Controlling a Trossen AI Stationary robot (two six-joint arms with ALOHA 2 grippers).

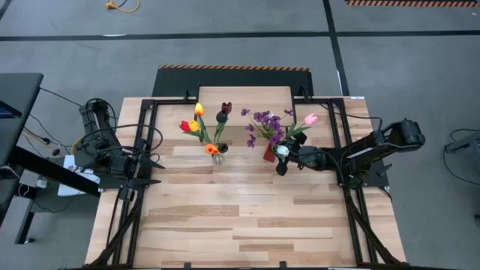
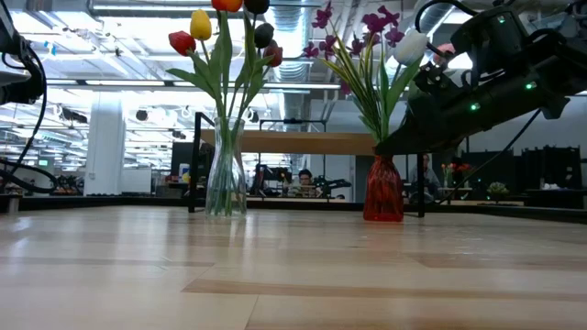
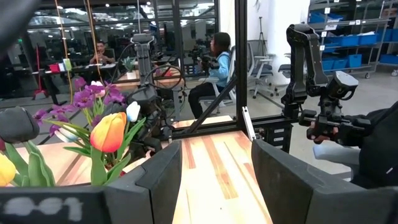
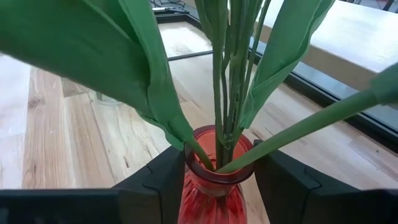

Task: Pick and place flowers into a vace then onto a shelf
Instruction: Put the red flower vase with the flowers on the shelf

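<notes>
**Right gripper straddling the red vase of flowers**

Seen from above, a light wood table (image 1: pixel 247 217) holds two vases near its far edge, both just in front of a small shelf (image 1: pixel 245 96) with a pale plank top.

On the left side stands a clear glass vase (image 2: pixel 225 174) holding tulips (image 1: pixel 199 124) with yellow, red, orange and dark maroon heads on long green stems.

To its right stands a red glass vase (image 4: pixel 214 180), filled with a purple blossom sprig (image 1: pixel 266 124), a white tulip (image 2: pixel 411 46) and a pink tulip (image 1: pixel 310 119). Broad green leaves and stems crowd its mouth.

The right arm reaches in from the right side of the table. The right gripper (image 4: pixel 217 180) is at the red vase, its two dark fingers (image 4: pixel 155 186) spread apart, one on each side of the vase's neck. Whether the fingers actually touch the glass cannot be told.

The left arm waits at the table's left edge. The left gripper (image 3: pixel 214 180) is partly open and holds nothing.

Beyond the table, a seated person (image 3: pixel 214 68) shows in the workshop behind.
</notes>
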